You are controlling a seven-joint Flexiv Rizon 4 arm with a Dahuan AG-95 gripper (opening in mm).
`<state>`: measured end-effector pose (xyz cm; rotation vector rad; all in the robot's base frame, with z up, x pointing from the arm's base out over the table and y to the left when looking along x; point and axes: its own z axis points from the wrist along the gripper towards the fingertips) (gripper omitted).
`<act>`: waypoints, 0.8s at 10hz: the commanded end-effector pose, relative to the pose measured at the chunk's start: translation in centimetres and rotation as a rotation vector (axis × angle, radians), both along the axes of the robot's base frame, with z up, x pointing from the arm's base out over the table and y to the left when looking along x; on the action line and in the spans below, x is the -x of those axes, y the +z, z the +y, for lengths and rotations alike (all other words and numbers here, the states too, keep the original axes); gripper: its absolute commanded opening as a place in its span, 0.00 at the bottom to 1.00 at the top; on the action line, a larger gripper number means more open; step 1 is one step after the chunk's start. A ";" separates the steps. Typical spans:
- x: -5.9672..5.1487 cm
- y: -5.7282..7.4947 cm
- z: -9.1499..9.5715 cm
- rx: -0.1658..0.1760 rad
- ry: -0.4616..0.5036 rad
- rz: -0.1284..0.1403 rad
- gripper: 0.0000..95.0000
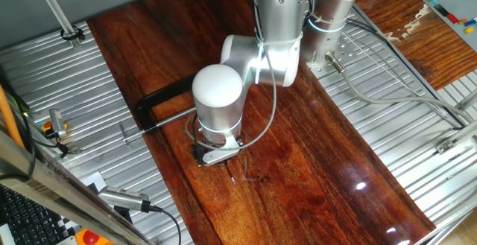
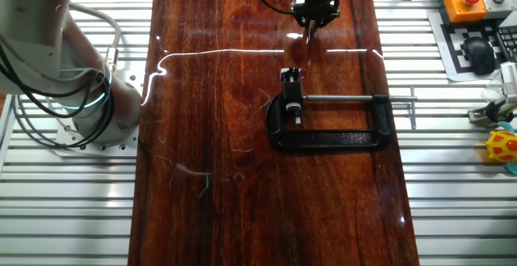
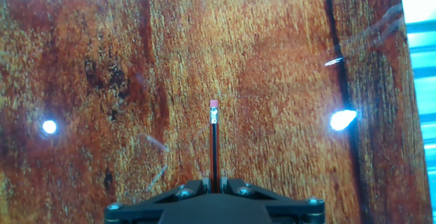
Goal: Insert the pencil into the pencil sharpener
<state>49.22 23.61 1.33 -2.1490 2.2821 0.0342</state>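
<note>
While my claw [image 3: 214,183] hangs over brown wood table [image 3: 286,81], fingers squeeze pencil [image 3: 214,146] tight; pencil sticks out from fingertips, pink rubber end far from me; in other fixed view, claw [image 2: 311,25] sits at far end of table, pencil pointing down; small black pencil sharpener [image 2: 291,75] sits apart from claw, nothing in its hole that I can see; sharpener held in jaws of black clamp [image 2: 331,137], steel rod [image 2: 355,99] pressing on it.
</note>
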 end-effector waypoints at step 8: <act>2.4 4.6 -0.2 0.007 0.013 0.058 0.00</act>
